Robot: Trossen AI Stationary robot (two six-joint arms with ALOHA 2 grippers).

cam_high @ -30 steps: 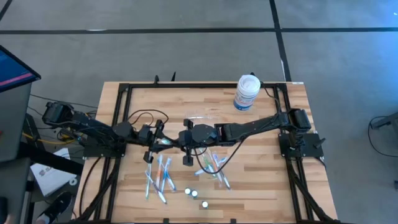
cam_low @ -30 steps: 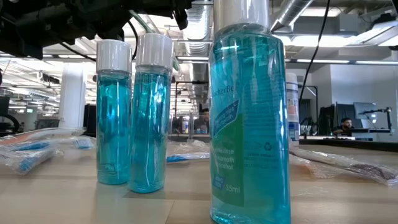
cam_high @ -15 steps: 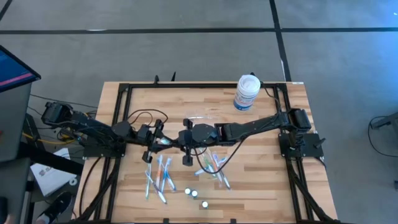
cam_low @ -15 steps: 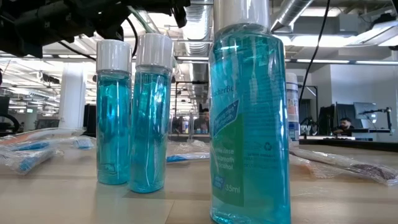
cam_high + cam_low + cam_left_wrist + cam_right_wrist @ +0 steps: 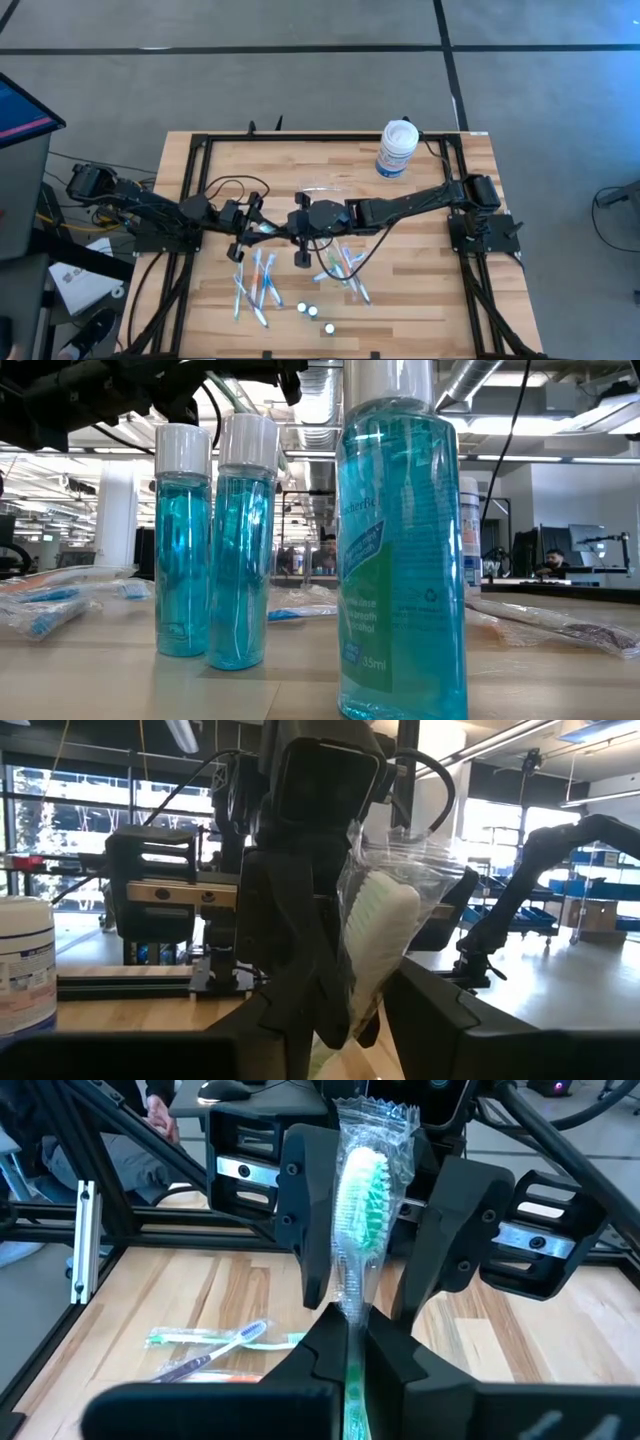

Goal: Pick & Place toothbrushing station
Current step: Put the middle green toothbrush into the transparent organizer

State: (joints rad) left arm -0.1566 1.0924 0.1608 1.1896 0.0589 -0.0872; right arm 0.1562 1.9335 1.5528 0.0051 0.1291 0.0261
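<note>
A toothbrush with green bristles in a clear wrapper is held above the table's middle between my two grippers. My right gripper is shut on it and also shows in the high view. My left gripper faces it, open, with a finger on either side of the brush head; it also shows in the high view. Whether the wrapper touches a left finger I cannot tell. The clear toothbrushing station shows only faintly, standing on the table just beyond the grippers. My right gripper pinches the wrapped toothbrush's handle between its two fingers. The fingers come slanting down from the table's right side. The brush sticks out past the fingertips, slanting up, with its head between my left gripper's fingers, clear of the table.
A white jar with a blue label stands at the far right. Several wrapped toothbrushes lie toward the near edge. Three blue mouthwash bottles stand near the front edge and fill the low view.
</note>
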